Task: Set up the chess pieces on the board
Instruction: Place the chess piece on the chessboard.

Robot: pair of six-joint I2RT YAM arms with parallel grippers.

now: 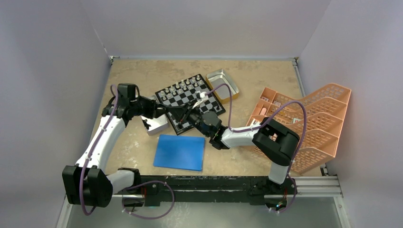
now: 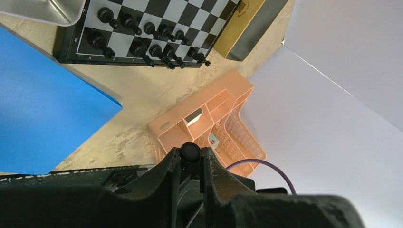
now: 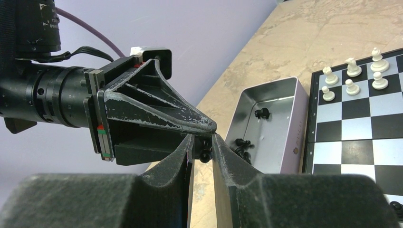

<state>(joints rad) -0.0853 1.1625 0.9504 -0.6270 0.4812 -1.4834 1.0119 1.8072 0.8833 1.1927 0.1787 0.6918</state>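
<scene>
The board [image 1: 187,102] lies mid-table, with white pieces [image 1: 183,88] on its far rows; they also show in the right wrist view [image 3: 351,76]. Black pieces [image 2: 147,40] stand on its near rows. My two grippers meet above the board's near left corner. My left gripper [image 1: 170,115] is shut on a black pawn, whose round base [image 2: 191,152] shows between its fingertips. In the right wrist view the pawn [image 3: 205,153] hangs from the left gripper's tip. My right gripper [image 3: 203,145] has its fingers slightly apart on either side of the pawn.
A metal tray [image 3: 271,123] holding a few loose black pieces lies left of the board. A second metal tray [image 1: 222,85] is at the board's far right. A blue sheet [image 1: 180,152] lies in front. An orange organiser [image 1: 309,123] stands at the right.
</scene>
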